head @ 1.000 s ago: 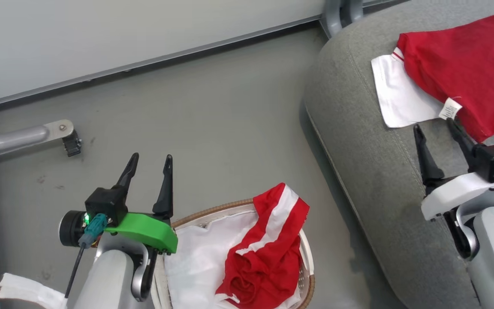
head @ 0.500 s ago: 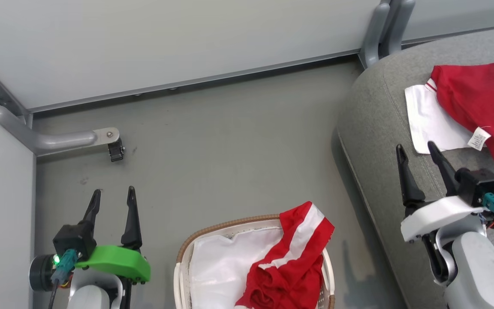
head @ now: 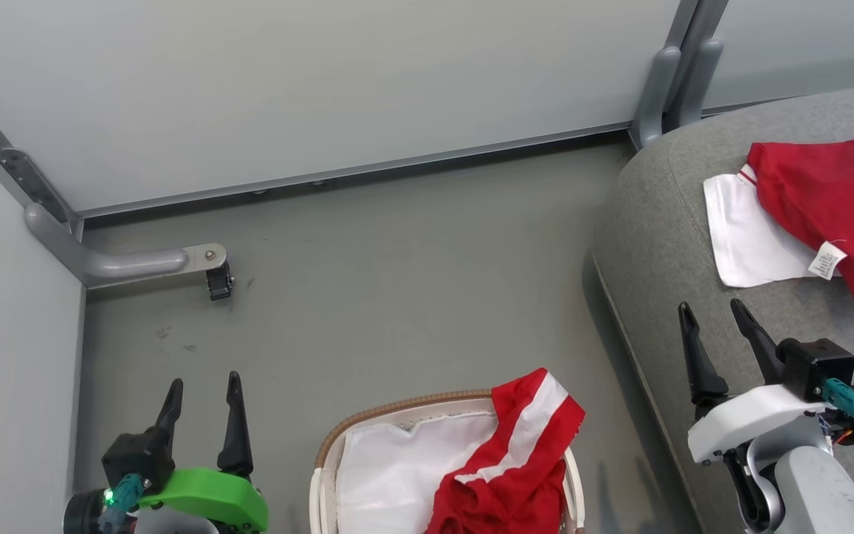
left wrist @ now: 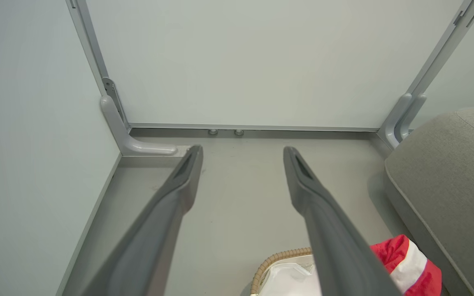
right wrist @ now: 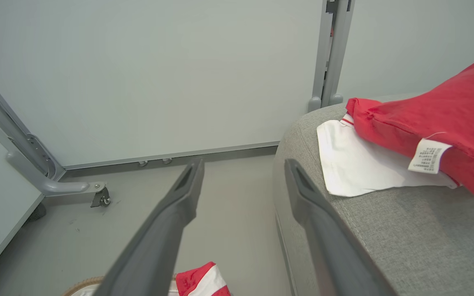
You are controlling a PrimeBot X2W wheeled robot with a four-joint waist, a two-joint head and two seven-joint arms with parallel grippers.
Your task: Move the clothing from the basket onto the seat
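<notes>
Hanging over the far right rim of the basket (head: 397, 406), a striped red garment (head: 516, 460) with a broad white band lies partly on the white lining (head: 390, 475) in the head view. The basket stands on the grey floor (head: 397, 282), near the left edge of the seat (head: 657, 245). A second red garment (head: 827, 193), with a white panel and a small label (head: 827, 259), lies on the seat near its far left corner. The left tool (head: 204, 380) hovers above the floor to the left of the basket, its fingers apart and holding nothing. The right tool (head: 710, 305) hovers above the left edge of the seat, close to the second red garment but not touching it, also parted and empty.

From the left wrist, the left tool (left wrist: 243, 150) is spread wide and the floor (left wrist: 241, 197) shows between its fingers. The basket (left wrist: 278, 255) and the striped red garment (left wrist: 405, 267) are at the bottom, and the seat (left wrist: 438, 164) is at the right.

From the right wrist, the right tool (right wrist: 244, 163) is wide and empty. Its right finger is in front of the edge of the seat (right wrist: 385, 238). The second red garment (right wrist: 426, 115) rests on the seat, its label (right wrist: 426, 155) turned to the camera. The basket (right wrist: 81, 285) and the striped red garment (right wrist: 191, 279) are at the bottom edge.
</notes>
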